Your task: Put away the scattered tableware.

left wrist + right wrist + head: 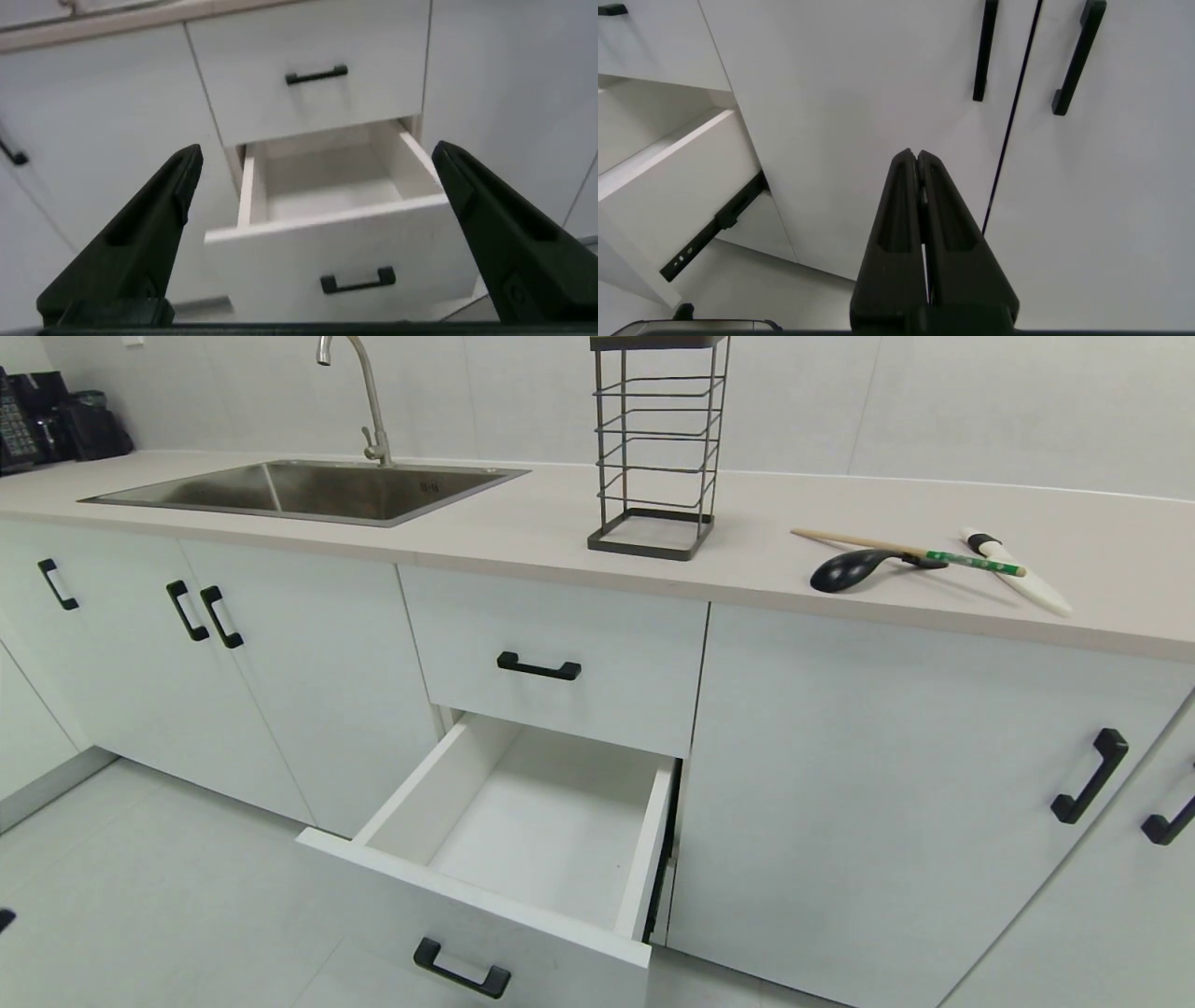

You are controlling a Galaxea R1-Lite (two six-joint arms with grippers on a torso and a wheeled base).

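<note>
From here the black spoon [854,569], chopsticks [868,543] and a white utensil [1018,574] lie crossed on the worktop [560,537], well right of the pulled-out drawer [523,821]. The left gripper [318,154] hangs spread wide and empty before that drawer. The right gripper [918,159] is pinched closed on nothing by the cupboard doors [840,112]. Lifting one piece could drag the others off the front edge.

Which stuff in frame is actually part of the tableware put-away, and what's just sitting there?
Job: black spoon, chopstick, white utensil, open lower drawer (likely the destination).
Just there: wire rack, sink, faucet, dark appliances at the counter's far left.
</note>
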